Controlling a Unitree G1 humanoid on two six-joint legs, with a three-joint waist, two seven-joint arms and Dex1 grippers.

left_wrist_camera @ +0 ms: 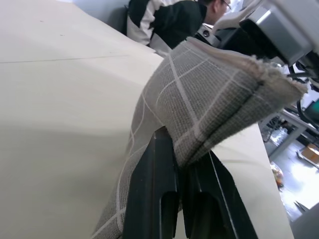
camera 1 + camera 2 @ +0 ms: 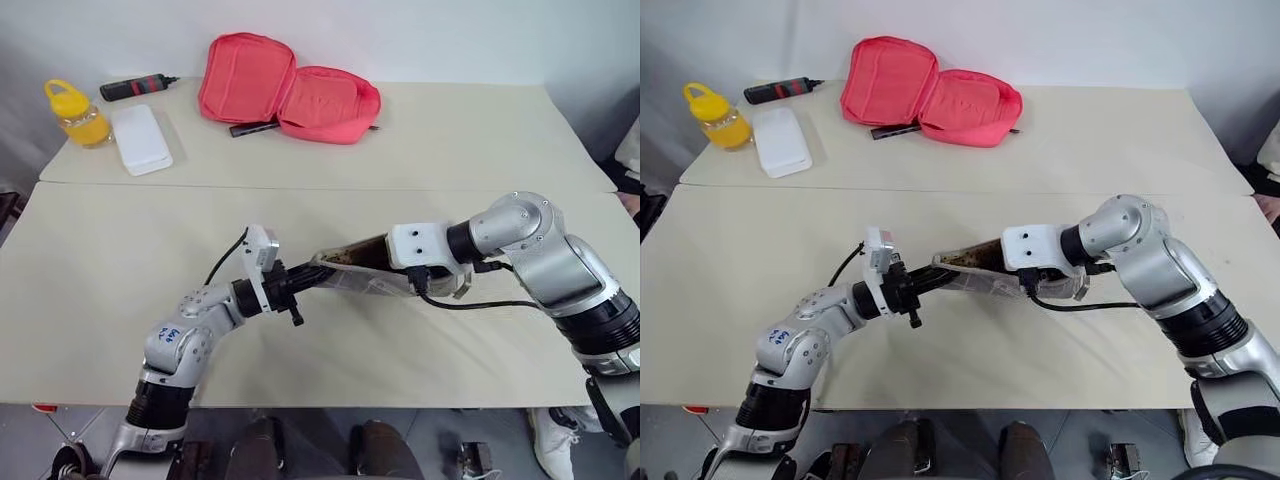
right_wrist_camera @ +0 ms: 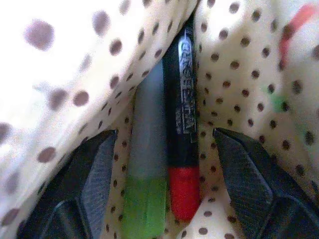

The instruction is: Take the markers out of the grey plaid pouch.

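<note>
The markers' [image 3: 167, 149] far ends vanish between the pouch's [image 3: 75, 64] dotted lining.

I count two markers inside the pouch: one dark marker [image 3: 180, 124] with a red end, one grey marker [image 3: 147, 144] with a green end. One grey plaid pouch [image 1: 209, 99]. Farther back I see one coral-red case [image 2: 288, 90], one yellow bottle [image 2: 76, 113], one white box [image 2: 140, 139], one black-and-red tube [image 2: 135, 87], one dark pen [image 2: 252, 128].

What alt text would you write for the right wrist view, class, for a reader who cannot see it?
Two markers, one grey with a green end, one black with a red end, lie side by side inside the pouch, against its dotted lining. The right gripper is open, one black finger on either side of them.
</note>
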